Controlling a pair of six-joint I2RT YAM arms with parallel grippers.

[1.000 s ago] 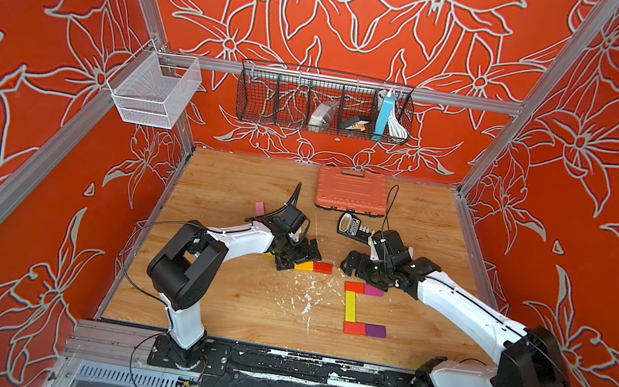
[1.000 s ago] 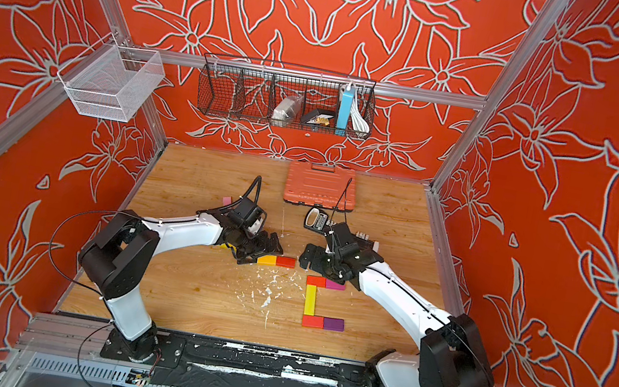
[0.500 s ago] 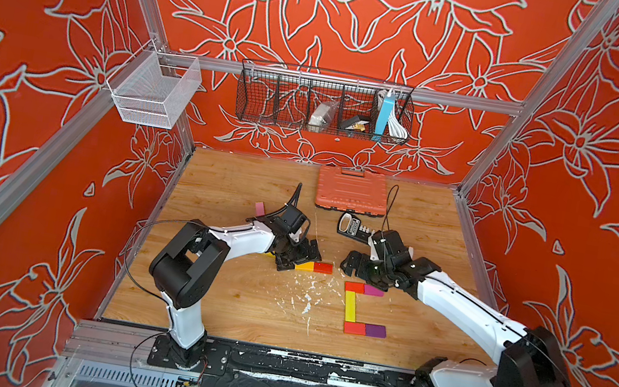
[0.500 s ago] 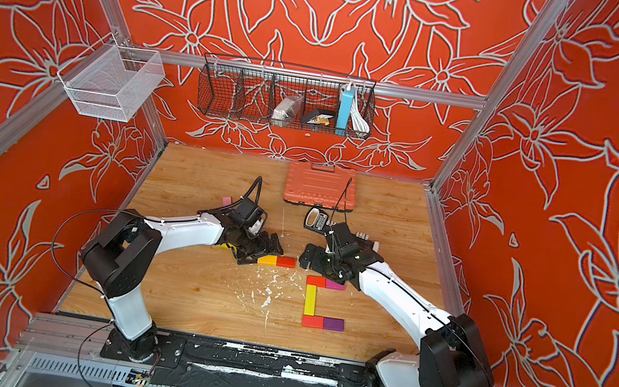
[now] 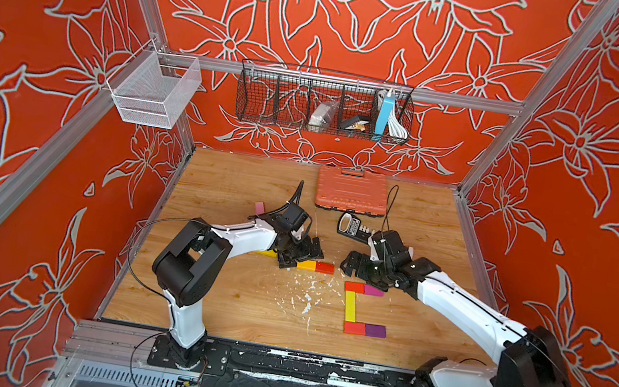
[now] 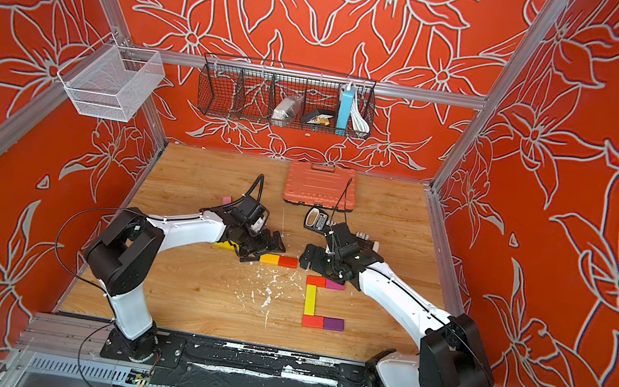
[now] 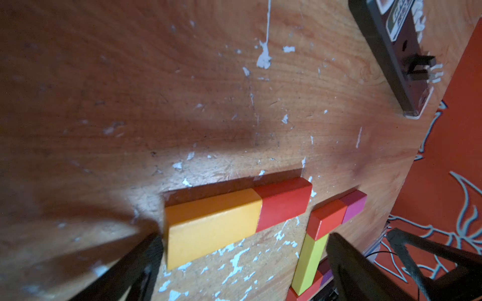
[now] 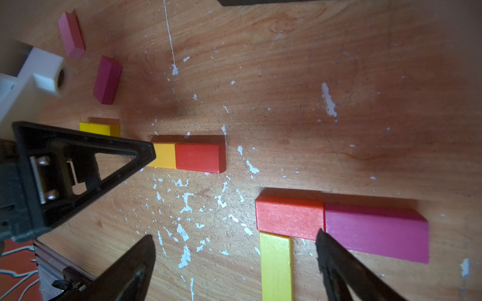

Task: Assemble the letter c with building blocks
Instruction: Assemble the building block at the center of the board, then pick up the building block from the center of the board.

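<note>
Five building blocks lie in a C shape in both top views: a red block and a magenta block across the far end, a long yellow block as the spine, and a red block and a purple block across the near end. An orange block and a red block lie end to end to their left. My left gripper is open, one fingertip at the orange block's end. My right gripper is open over bare wood beside the C's far corner.
Loose pink, dark magenta and yellow blocks lie by the left arm. An orange ribbed case sits at the back, a black bar with white pegs in front of it. White flecks mark the wooden floor.
The left arm's elbow has shifted very slightly. The left gripper and the orange and red pair have moved slightly right; the right gripper and the C's blocks stay where they were.
</note>
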